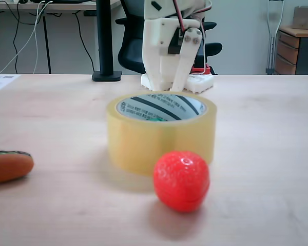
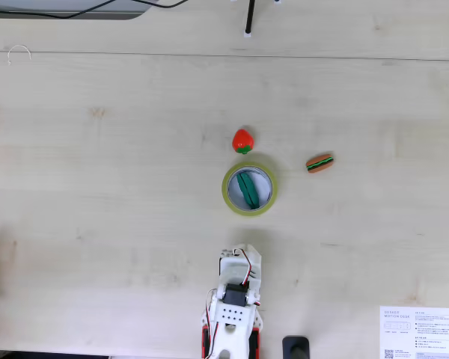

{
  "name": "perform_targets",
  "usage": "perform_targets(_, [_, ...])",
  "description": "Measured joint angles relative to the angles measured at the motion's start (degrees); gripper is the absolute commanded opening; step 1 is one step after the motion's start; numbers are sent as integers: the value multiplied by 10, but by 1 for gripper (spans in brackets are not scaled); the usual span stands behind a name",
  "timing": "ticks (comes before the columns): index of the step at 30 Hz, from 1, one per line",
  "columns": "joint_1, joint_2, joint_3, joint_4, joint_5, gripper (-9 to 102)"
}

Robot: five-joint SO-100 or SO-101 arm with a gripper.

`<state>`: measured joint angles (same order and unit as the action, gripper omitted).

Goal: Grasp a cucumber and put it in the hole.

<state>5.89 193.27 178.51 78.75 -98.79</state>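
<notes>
The dark-green cucumber [image 2: 248, 188] lies inside the hole [image 1: 164, 107] of the yellowish tape roll [image 1: 143, 143], which sits mid-table; from above the roll's rim [image 2: 226, 191] rings the cucumber. My gripper [image 1: 170, 87] hangs just behind the roll in the low fixed view, its white fingers meeting at the tips with nothing between them. From above, the gripper [image 2: 245, 248] points toward the roll with a clear strip of table between them.
A red strawberry [image 1: 181, 180] stands right in front of the roll, on its far side from the arm [image 2: 243, 140]. An orange-brown toy [image 2: 319, 163] lies to the roll's right from above. A printed sheet [image 2: 419, 333] lies at the table's lower right corner.
</notes>
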Motion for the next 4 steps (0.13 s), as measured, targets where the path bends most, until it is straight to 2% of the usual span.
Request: perform_targets(4, [0,0,0,0,0,0])
